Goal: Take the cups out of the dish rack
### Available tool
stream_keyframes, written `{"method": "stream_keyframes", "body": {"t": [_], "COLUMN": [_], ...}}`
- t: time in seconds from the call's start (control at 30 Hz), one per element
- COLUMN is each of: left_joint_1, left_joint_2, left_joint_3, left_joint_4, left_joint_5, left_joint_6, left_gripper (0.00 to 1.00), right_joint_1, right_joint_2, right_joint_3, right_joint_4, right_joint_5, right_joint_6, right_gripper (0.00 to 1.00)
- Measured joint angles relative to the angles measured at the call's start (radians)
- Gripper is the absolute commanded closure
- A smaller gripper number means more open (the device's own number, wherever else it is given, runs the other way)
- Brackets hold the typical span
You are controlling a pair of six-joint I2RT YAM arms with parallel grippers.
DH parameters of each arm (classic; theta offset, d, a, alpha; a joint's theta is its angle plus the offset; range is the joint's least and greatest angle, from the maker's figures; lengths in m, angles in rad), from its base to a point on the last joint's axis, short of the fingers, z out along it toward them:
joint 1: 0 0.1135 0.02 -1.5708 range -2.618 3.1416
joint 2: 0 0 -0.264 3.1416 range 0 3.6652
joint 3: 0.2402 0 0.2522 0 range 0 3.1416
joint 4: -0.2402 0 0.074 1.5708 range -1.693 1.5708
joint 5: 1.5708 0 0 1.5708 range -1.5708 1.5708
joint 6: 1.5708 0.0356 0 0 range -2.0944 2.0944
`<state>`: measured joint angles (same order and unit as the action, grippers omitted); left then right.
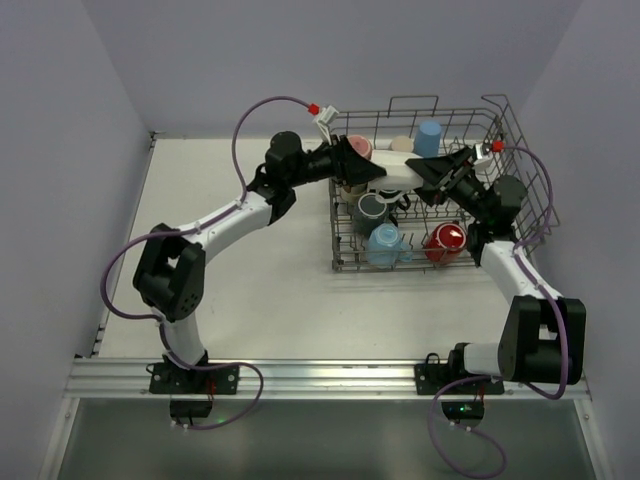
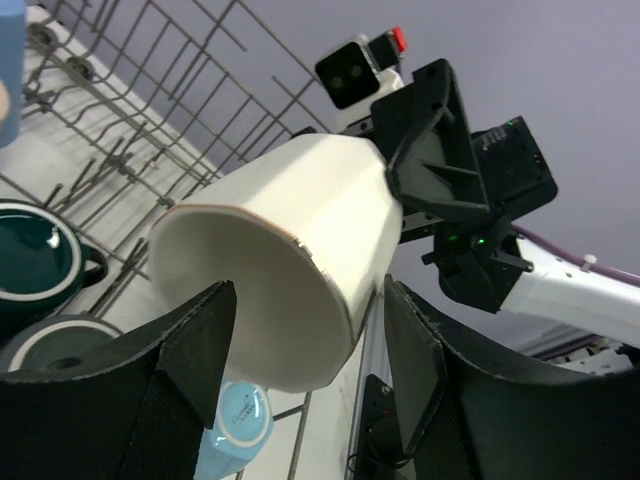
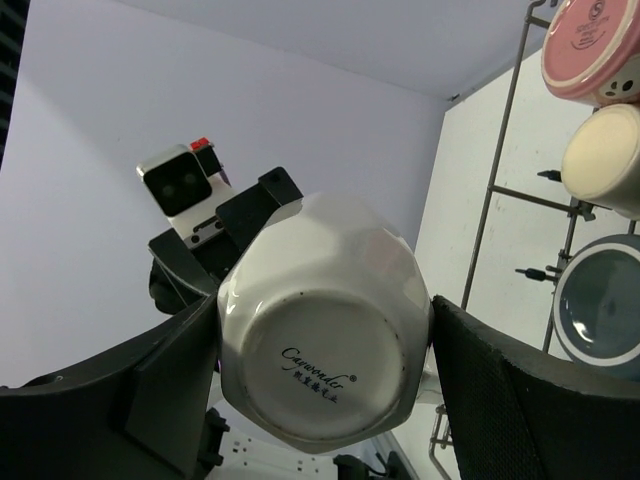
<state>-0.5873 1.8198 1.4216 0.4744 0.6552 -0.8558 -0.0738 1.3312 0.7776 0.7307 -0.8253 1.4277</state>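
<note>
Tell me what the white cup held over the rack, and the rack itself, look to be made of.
White cup: likely glazed ceramic, given its glossy sheen, faceted walls and a printed maker's mark inside a duller foot ring.
Dish rack: looks like metal wire, grey and fairly matte, perhaps coated. It is made of thin straight rods crossing in a grid, with upright tines.

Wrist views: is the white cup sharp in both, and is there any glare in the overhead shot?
Right wrist view: the white cup is sharp, its base print legible; left wrist view: cup clear, near fingers dark; top view: even light, small highlight on the red cup.
</note>
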Motion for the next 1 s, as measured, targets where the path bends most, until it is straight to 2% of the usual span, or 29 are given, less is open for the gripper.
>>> {"method": "stream_keyframes", "body": {"t": [0.1,0.2,0.23,0.3,0.33,0.4,0.5,0.53,0.63,0.67,0.73,0.83,1.0], "left_joint_1": [-0.011,-0.018,-0.02,-0.023,-0.023,-0.021,-0.022,-0.022,-0.022,-0.022,-0.022,-0.013,0.066], "left_joint_2": [0.001,0.001,0.001,0.001,0.001,0.002,0.0,0.0,-0.009,-0.017,-0.042,-0.089,-0.162], "left_joint_3": [0.0,0.0,0.0,0.0,0.0,0.0,0.0,0.0,-0.002,-0.006,-0.017,-0.043,-0.1], "left_joint_4": [0.038,0.074,0.088,0.108,0.112,0.116,0.141,0.138,0.112,0.098,0.067,0.026,0.002], "left_joint_5": [0.029,0.054,0.064,0.077,0.08,0.092,0.099,0.097,0.082,0.075,0.058,0.029,-0.013], "left_joint_6": [-0.025,-0.051,-0.062,-0.08,-0.089,-0.118,-0.132,-0.129,-0.115,-0.103,-0.082,-0.05,-0.042], "left_gripper": [0.41,0.52,0.61,0.71,0.84,1.0,1.0,1.0,1.0,1.0,1.0,1.0,1.0], "right_joint_1": [0.006,0.014,0.017,0.021,0.022,0.021,0.021,0.022,0.023,0.024,0.029,0.035,0.034], "right_joint_2": [-0.001,-0.001,-0.001,-0.001,-0.001,-0.001,0.002,0.005,0.02,0.026,0.031,0.028,-0.013], "right_joint_3": [0.0,0.0,0.0,0.0,0.0,0.0,0.0,0.0,0.0,0.0,-0.001,-0.001,-0.001], "right_joint_4": [0.006,0.017,0.02,0.026,0.032,0.055,0.071,0.076,0.091,0.1,0.107,0.103,0.014], "right_joint_5": [-0.007,-0.009,-0.009,-0.009,-0.01,-0.014,-0.014,-0.015,-0.021,-0.027,-0.036,-0.054,-0.055], "right_joint_6": [0.001,0.004,0.005,0.008,0.013,0.021,0.035,0.036,0.047,0.05,0.052,0.033,-0.054], "right_gripper": [0.73,0.73,0.73,0.73,0.73,0.71,0.5,0.37,0.19,0.1,0.01,0.01,0.01]}}
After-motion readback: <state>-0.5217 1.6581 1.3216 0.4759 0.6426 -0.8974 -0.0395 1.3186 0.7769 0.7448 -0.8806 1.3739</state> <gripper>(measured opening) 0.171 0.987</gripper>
